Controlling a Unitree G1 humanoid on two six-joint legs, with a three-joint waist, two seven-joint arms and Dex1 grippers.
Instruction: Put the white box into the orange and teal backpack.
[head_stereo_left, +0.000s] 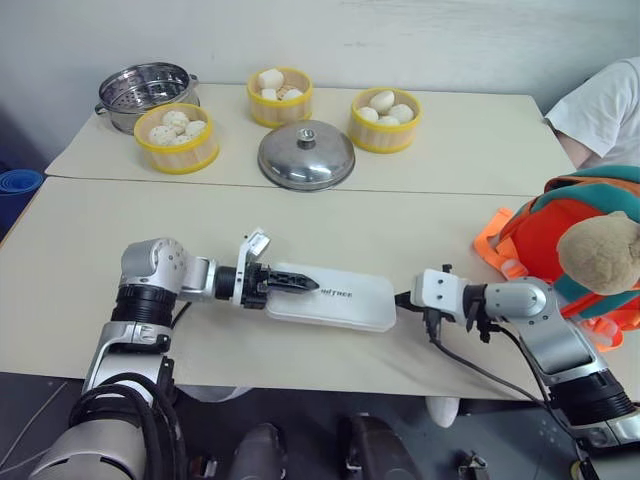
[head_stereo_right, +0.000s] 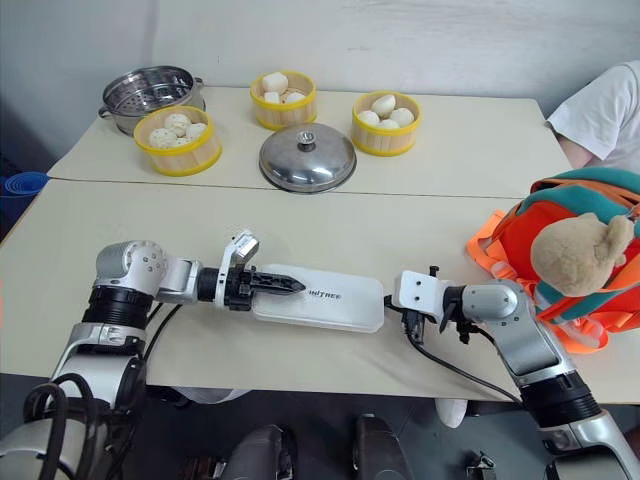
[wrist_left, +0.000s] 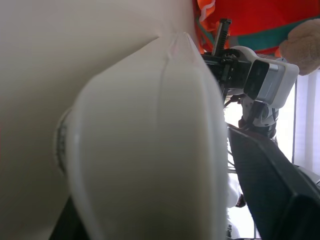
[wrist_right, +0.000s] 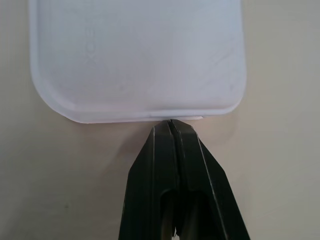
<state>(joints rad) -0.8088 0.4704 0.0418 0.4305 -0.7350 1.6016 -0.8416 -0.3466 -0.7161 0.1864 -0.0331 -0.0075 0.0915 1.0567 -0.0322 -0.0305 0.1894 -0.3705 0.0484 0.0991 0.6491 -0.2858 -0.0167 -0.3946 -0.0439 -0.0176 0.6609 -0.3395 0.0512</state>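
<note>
The white box (head_stereo_left: 345, 298) lies flat near the table's front edge, its long side running left to right. My left gripper (head_stereo_left: 305, 284) holds its left end, one black finger lying on the lid; in the left wrist view the box (wrist_left: 145, 150) sits between the fingers. My right gripper (wrist_right: 171, 122) is shut and empty, its tips touching the middle of the box's right end (wrist_right: 137, 55). The orange and teal backpack (head_stereo_left: 545, 225) stands at the table's right edge with a tan plush toy (head_stereo_left: 600, 250) on it, just behind my right arm.
Three yellow steamer baskets of buns (head_stereo_left: 177, 135) (head_stereo_left: 280, 93) (head_stereo_left: 385, 117), a steel pot (head_stereo_left: 147, 92) and a steel lid (head_stereo_left: 306, 155) stand along the far table. A person's white sleeve (head_stereo_left: 605, 105) shows behind the backpack.
</note>
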